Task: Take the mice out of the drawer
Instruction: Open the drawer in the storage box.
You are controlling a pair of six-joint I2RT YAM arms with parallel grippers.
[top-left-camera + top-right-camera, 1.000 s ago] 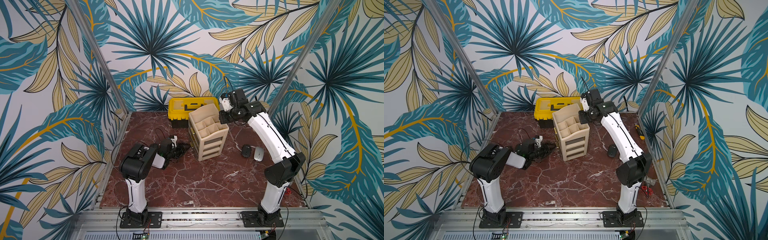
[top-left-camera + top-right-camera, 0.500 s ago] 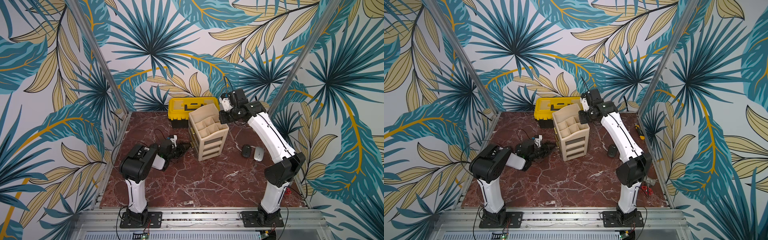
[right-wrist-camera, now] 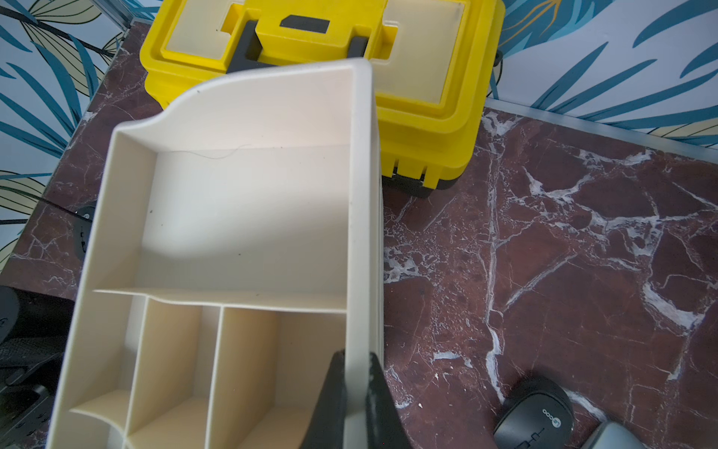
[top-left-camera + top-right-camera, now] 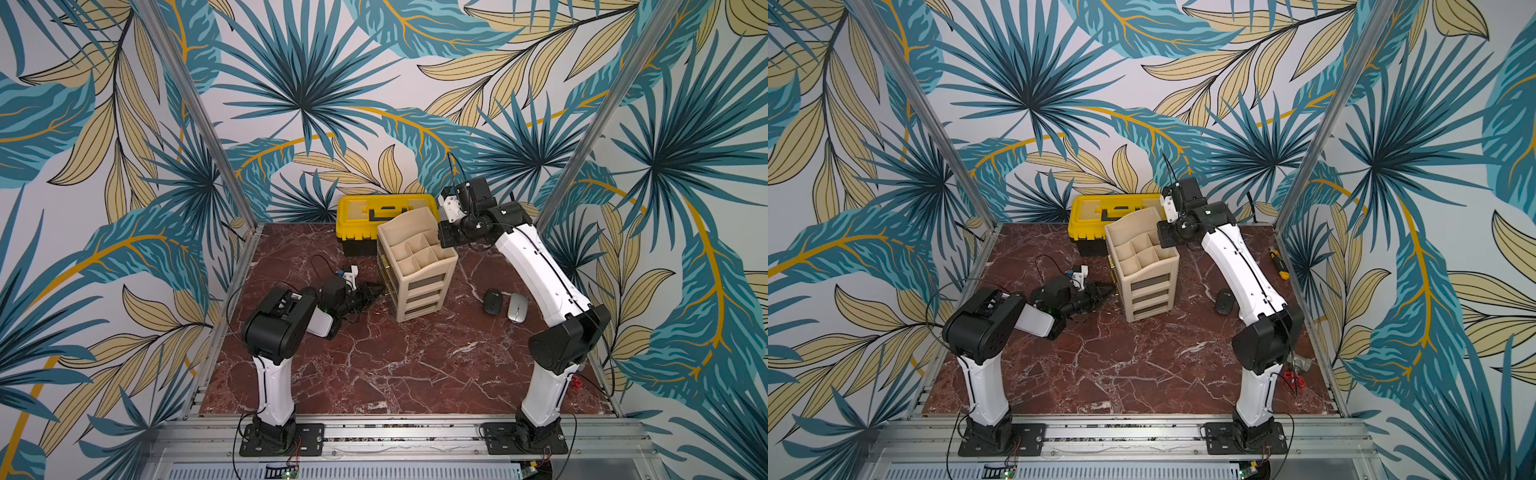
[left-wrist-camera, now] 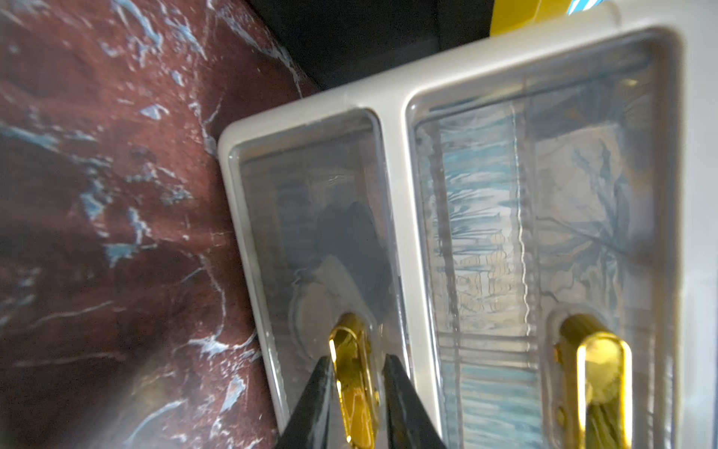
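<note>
1. Since a second ago, the left pincer (image 5: 357,359) has narrowed from a wider stance; the left arm and its wrist have also shifted slightly.
2. Its jaws now stand narrow, one on each side of the gold handle (image 5: 353,388) of the lowest drawer (image 5: 307,217), and seem to pinch it.
3. At the top of the organiser (image 3: 233,217), the right pincer (image 3: 355,354) is clamped tight on the right-hand wall and steadies the unit.
4. By my reading, the step in hand is opening the lowest drawer, which sits closed in its frame.
5. The next move calls for a straight pull to the left along the table (image 4: 395,353), in line with the drawer's slide, with the right pincer stopping the organiser from following. A slanted pull could slide off the slick handle.
6. Behind that drawer's clear front sits a dark blurred shape (image 5: 349,248). It may be a mouse left inside, but I cannot tell.
7. Two mice are already out. A matte black mouse (image 4: 493,301) and a silver-grey mouse (image 4: 517,308) lie flat on the table just beside each other, right of the organiser and near the right arm. Both are small, smooth, low ovals.
</note>
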